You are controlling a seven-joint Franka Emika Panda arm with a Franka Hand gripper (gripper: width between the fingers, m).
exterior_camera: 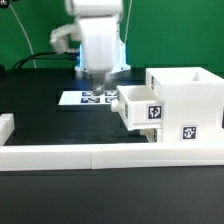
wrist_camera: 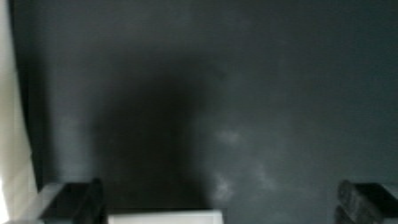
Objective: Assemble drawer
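1. Black tabletop [exterior_camera: 40, 125] fills the scene, with a green backdrop behind it; nearest the camera in the exterior view runs a long low white wall [exterior_camera: 100, 155] across the front edge.
2. Just behind that wall, toward the exterior view's right, stands the tall hollow housing [exterior_camera: 185, 100] of the drawer, open at the top, with a tag on its front face.
3. One shallow tray [exterior_camera: 138, 108] sticks out of the housing's side toward the exterior view's left, seemingly partly pushed in, its tag facing forward. A second tray cannot be made out.
4. Farther back, the marker board [exterior_camera: 88, 98] lies flat on the tabletop.
5. Above the board and the tray's outer end hangs the white arm with its pincer [exterior_camera: 97, 72]. In the wrist view both dark fingers [wrist_camera: 71, 200] stand wide apart with nothing between them, and a white edge, probably the tray, shows just below.
6. Judged from this, the step in hand is seating the tray; the next move would call for lowering onto or behind its outer end and pressing it squarely toward the housing, without tilting it.
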